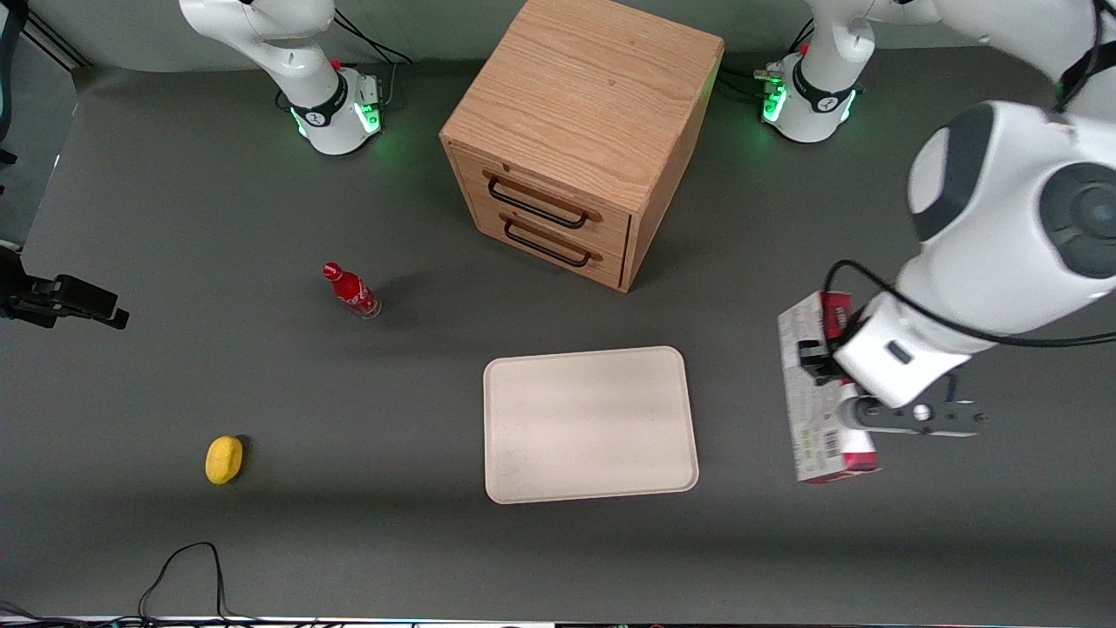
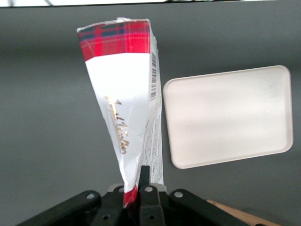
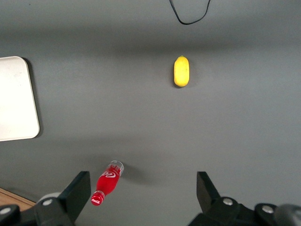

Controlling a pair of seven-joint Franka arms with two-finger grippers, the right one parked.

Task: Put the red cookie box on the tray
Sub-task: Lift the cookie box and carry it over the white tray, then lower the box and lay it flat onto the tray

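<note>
claw (image 2: pixel 133 190) clamps red cookie box (image 2: pixel 127 99) by one end, beside tray (image 1: pixel 589 424) | light thin carton, crushes easily

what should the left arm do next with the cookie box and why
Probably carry it sideways toward the parked arm's end until it is over the tray. The gripper is shut on the red cookie box, which is beside the tray, not above it.

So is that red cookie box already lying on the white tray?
No, the red cookie box is beside the tray, toward the working arm's end, gripped by the end effector.
</note>
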